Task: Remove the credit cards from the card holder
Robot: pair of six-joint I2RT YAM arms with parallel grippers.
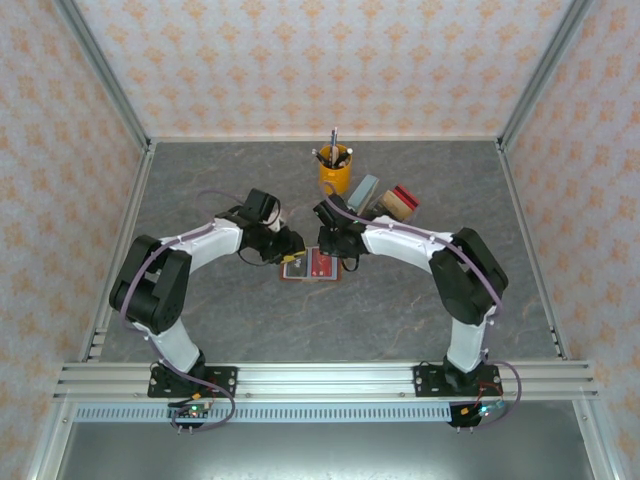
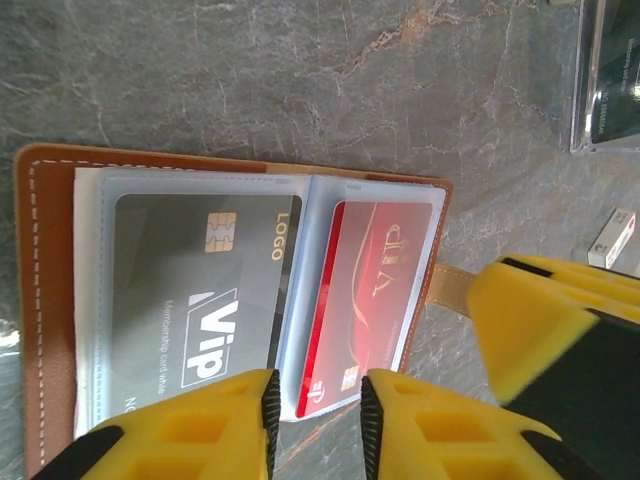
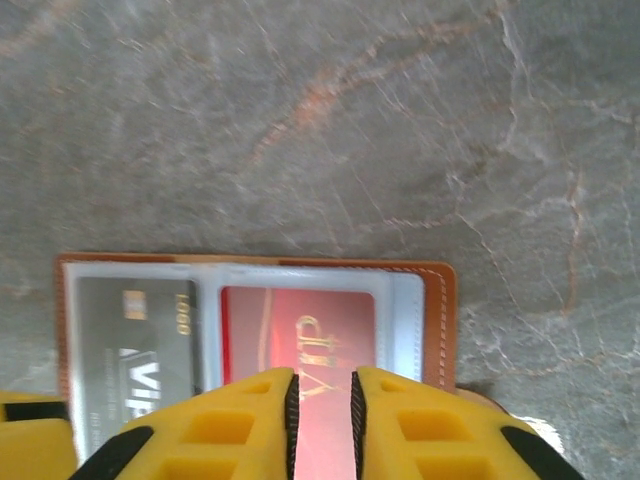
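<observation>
The card holder [image 2: 45, 300] is tan-brown leather with pale stitching; its clear sleeves [image 2: 95, 280] show a grey card [image 2: 200, 290] with white lettering and a gold chip, and a red card [image 2: 365, 300] with gold script. The worktop [image 2: 300, 80] is grey, marbled with rusty veins. The left gripper [image 2: 315, 425] and the right gripper [image 3: 322, 425] are yellow, edged black.

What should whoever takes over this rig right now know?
The left gripper has its jaws part open at the card holder's edge, by the red card's corner; grip unclear.
The right gripper has narrow jaws over the red card; grip unclear.
The card holder lies open on the table, with the grey card and red card in clear sleeves.
Done: holder opened. Left: pull both cards out.
</observation>
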